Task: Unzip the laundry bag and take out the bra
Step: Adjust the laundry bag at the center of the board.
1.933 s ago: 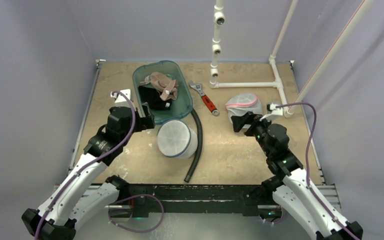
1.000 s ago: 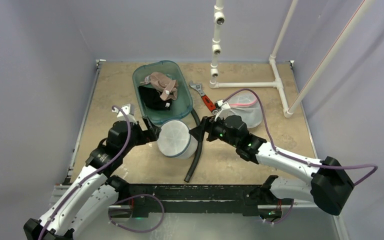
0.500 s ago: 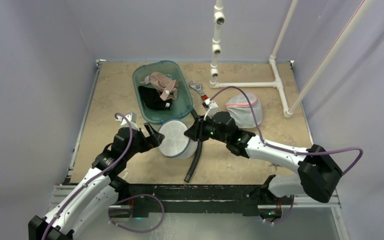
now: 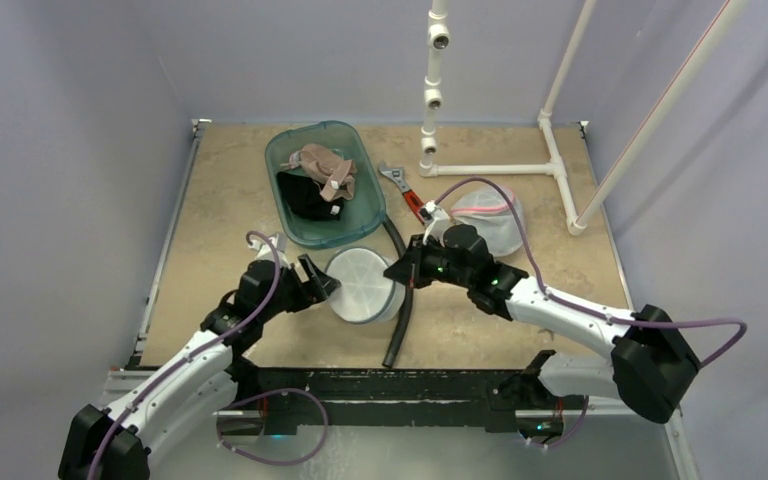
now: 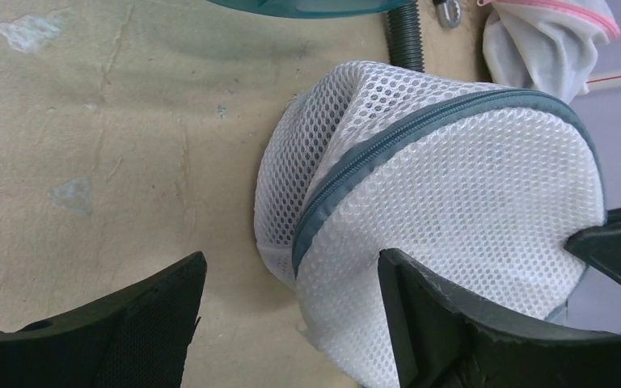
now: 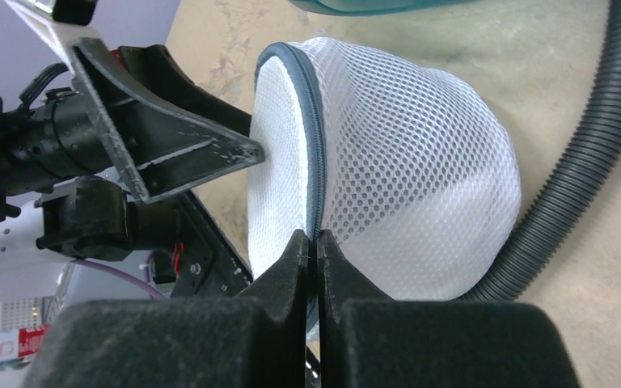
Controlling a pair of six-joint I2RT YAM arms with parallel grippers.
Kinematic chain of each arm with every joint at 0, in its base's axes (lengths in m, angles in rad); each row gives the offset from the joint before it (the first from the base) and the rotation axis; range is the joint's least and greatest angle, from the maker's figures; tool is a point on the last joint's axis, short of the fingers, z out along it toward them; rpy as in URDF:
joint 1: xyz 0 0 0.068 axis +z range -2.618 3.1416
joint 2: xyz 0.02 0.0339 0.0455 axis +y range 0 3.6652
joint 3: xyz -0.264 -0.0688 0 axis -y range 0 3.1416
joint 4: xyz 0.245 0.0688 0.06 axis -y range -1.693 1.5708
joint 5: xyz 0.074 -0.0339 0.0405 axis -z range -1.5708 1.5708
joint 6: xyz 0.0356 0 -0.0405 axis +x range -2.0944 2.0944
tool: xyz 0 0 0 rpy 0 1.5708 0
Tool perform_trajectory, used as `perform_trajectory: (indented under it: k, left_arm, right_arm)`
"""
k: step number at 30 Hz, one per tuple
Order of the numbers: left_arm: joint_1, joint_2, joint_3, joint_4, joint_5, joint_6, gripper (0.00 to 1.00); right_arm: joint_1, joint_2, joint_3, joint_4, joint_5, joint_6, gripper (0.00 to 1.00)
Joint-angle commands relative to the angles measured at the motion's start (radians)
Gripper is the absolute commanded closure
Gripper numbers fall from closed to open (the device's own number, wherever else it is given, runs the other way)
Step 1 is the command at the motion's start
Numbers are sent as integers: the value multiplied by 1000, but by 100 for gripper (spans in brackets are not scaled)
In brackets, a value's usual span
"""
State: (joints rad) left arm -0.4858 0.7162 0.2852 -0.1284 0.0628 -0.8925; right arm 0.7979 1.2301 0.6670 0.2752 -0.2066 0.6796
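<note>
The laundry bag (image 4: 365,285) is a white mesh dome with a grey zipper (image 5: 388,145), standing upright mid-table. My right gripper (image 4: 397,272) is at its right side. In the right wrist view it (image 6: 315,240) is shut on the grey zipper band at the bag's (image 6: 420,162) rim. My left gripper (image 4: 318,283) is open at the bag's left side. In the left wrist view its (image 5: 291,259) jaws straddle the bag's (image 5: 469,186) lower edge, the right finger against the mesh face. The bra is hidden; the mesh shows nothing inside.
A teal bin (image 4: 370,215) with beige and black cloth sits just behind the bag. A black corrugated hose (image 4: 400,320) runs along the bag's right side. A red-handled wrench (image 4: 412,200), a second mesh bag with pink trim (image 4: 490,215) and a white pipe frame (image 4: 500,170) lie at the back right.
Both arms closed in on the laundry bag. The right gripper went from open to shut on the zipper band. The bag shifted slightly nearer and turned; the left jaws narrowed a little.
</note>
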Motion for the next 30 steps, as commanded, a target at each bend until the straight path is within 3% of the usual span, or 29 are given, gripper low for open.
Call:
perform_trajectory:
  k: [1, 18, 25, 30]
  left_arm:
    - [-4, -28, -23, 148, 57, -14, 24]
    - [-4, 9, -124, 396, 180, -10, 28]
    - [-4, 21, -161, 482, 261, -14, 37]
    - [-4, 23, -163, 520, 292, -23, 52]
  right_arm:
    - [-62, -45, -55, 31, -110, 38, 100]
    - [-193, 0, -172, 220, -380, 145, 100]
    - [-225, 18, -193, 265, -433, 165, 100]
    - [-227, 14, -192, 267, -437, 159, 100]
